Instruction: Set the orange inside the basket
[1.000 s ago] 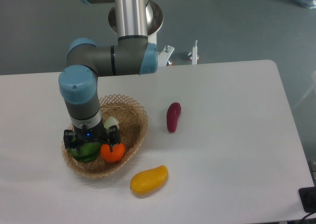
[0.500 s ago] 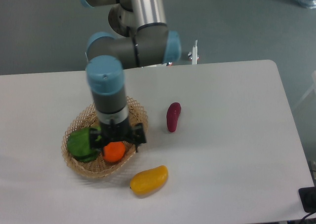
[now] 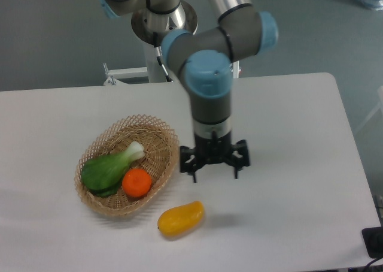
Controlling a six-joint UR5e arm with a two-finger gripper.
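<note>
Orange [image 3: 137, 183] lies to the claw's [image 3: 214, 171] left as the camera sees it, well apart from it, with the near edge of the basket [image 3: 169, 134] between the two. Being round, the fruit has no long axis to line up with. The claw hangs over bare table [image 3: 287, 128] with its two fingers spread wide and pointing down; nothing is between them and they touch nothing. Only one arm is here, so there is no choice of which is nearer.

Moving outward, the orange sits inside the basket toward its front right part, pressed against a green leafy vegetable [image 3: 108, 170] with a pale stem that fills the left part. Just outside the basket's front rim, on the table, lies a yellow oblong fruit [image 3: 181, 218], below and to the left of the claw and apart from it.

Judging by how things lie, the placing looks done: the orange rests in the basket and the claw is free of it, so no further approach seems needed.
</note>
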